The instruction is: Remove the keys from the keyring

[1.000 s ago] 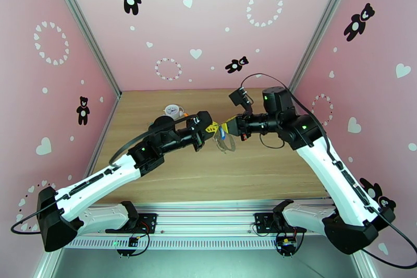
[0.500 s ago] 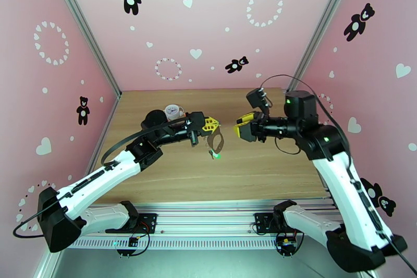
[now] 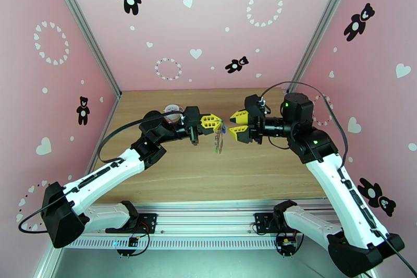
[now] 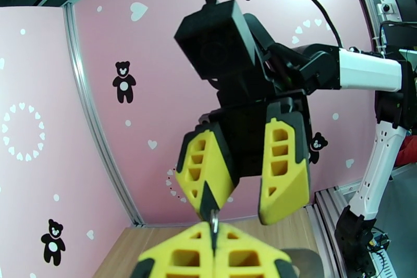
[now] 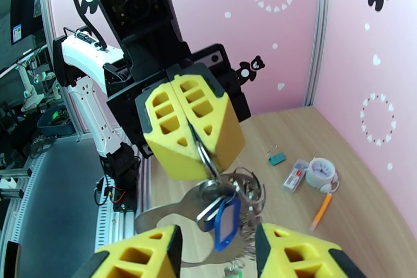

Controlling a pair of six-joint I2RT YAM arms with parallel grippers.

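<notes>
My left gripper point(image 3: 215, 123) is shut on the thin metal ring of the keyring point(image 3: 218, 142), which hangs edge-on below it above the table. In the right wrist view the left gripper point(image 5: 198, 167) pinches the ring, and under it dangle the strap loop point(image 5: 172, 211), a chain point(image 5: 251, 190) and the keys, one with a blue tag point(image 5: 223, 224). A sliver of green point(image 5: 232, 273) shows lower down. My right gripper point(image 3: 235, 125) is open just right of the keyring and holds nothing, its fingers point(image 5: 302, 255) on either side below the bunch. The left wrist view faces the right gripper point(image 4: 241, 214).
On the wooden table point(image 3: 260, 169) behind the left arm lies a round white disc point(image 3: 172, 110). The right wrist view shows the disc point(image 5: 319, 169) with a red-and-white tag point(image 5: 294, 174), a small teal item point(image 5: 276, 158) and an orange stick point(image 5: 320, 211). Pink walls enclose the table.
The right gripper let go of the bunch, opened, pulled away to the right, then came back close with its jaws turned. The left gripper kept the keyring, which now hangs edge-on.
</notes>
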